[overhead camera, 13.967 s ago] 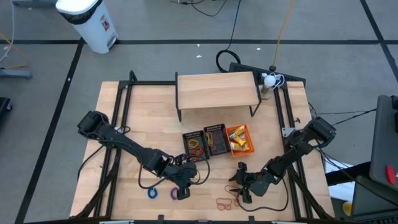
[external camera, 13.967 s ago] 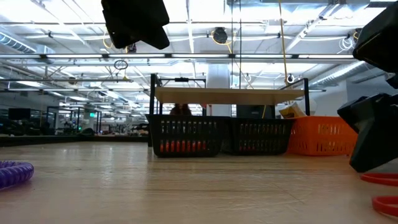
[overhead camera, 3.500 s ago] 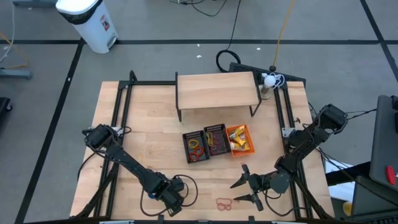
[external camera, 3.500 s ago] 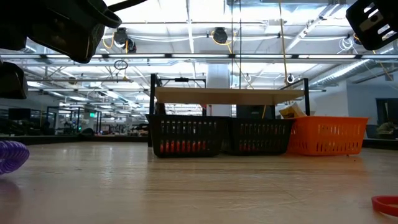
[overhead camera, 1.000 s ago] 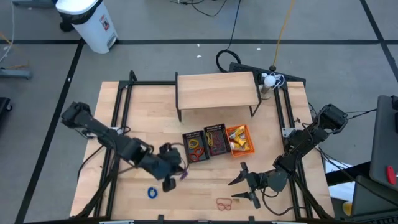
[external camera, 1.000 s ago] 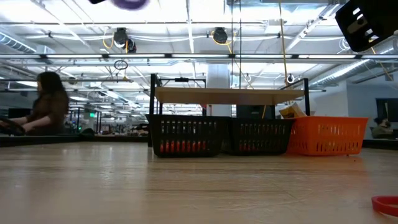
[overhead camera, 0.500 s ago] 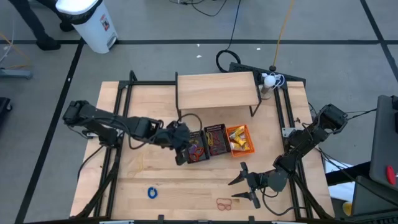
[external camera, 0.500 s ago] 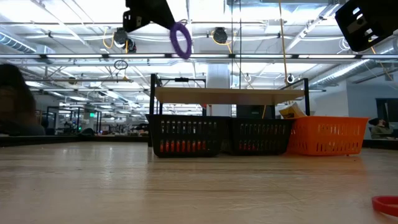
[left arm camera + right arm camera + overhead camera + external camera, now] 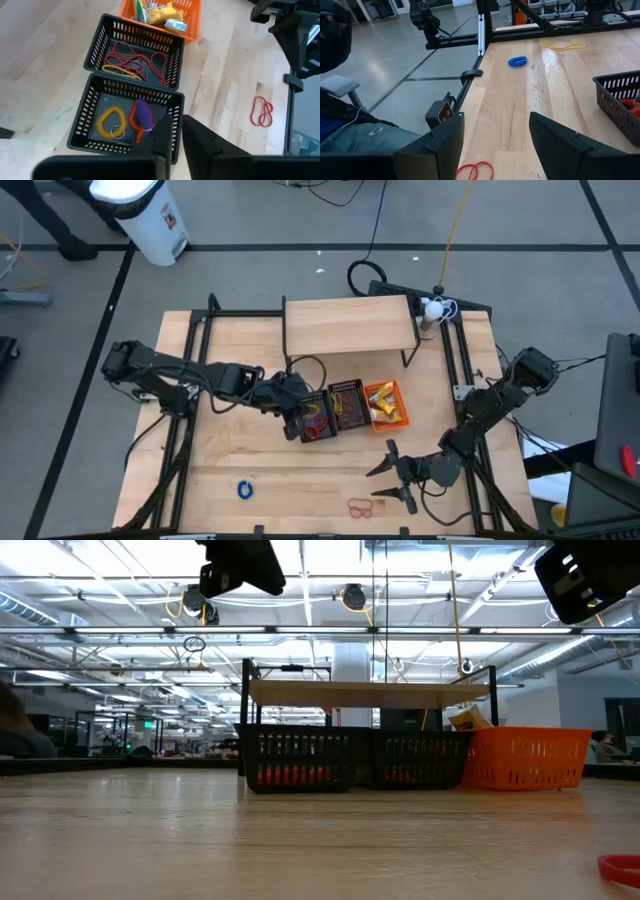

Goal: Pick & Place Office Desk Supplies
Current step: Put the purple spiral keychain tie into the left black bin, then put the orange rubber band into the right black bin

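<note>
The purple coil ring point(image 9: 142, 114) lies in the left black basket point(image 9: 80, 135), next to a yellow coil ring point(image 9: 111, 124) and a red one point(image 9: 133, 120). My left gripper point(image 9: 181, 125) hovers above that basket's left side. Its fingers are open by a narrow gap and hold nothing. The middle black basket point(image 9: 172, 60) holds red and yellow elastic loops, and the orange basket point(image 9: 192, 22) holds yellow pieces. A blue ring point(image 9: 243, 489) and red loops point(image 9: 360, 506) lie on the table. My right gripper point(image 9: 385, 482) waits open near the red loops.
A wooden shelf point(image 9: 350, 325) stands behind the three baskets. A yellow elastic loop point(image 9: 562, 46) lies on the table's left part. A person's leg point(image 9: 370, 135) shows beyond the table's near edge. Bare wood stretches between the baskets and the near edge.
My left gripper has swung from the table's near middle toward the far side, to above the left black basket, carrying the purple ring high. It has then let go: the ring no longer hangs below it and lies in the basket.
</note>
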Controlling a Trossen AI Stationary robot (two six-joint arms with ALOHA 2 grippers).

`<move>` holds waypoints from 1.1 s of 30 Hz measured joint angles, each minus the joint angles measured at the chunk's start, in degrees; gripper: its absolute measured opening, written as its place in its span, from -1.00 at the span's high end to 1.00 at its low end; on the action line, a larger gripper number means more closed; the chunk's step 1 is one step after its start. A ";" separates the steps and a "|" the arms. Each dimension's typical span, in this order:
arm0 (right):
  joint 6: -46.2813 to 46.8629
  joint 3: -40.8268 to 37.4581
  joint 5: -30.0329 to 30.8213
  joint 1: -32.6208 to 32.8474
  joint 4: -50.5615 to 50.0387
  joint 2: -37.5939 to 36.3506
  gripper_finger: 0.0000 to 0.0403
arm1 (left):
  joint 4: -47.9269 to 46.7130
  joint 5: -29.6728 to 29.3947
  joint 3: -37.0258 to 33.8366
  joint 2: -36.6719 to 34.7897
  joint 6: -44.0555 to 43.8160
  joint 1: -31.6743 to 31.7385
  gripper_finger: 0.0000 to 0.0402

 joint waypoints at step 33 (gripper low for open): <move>16.21 0.11 -10.98 -1.35 -18.10 2.18 -0.05 | -10.29 -2.90 -0.03 0.00 -20.05 -23.32 0.33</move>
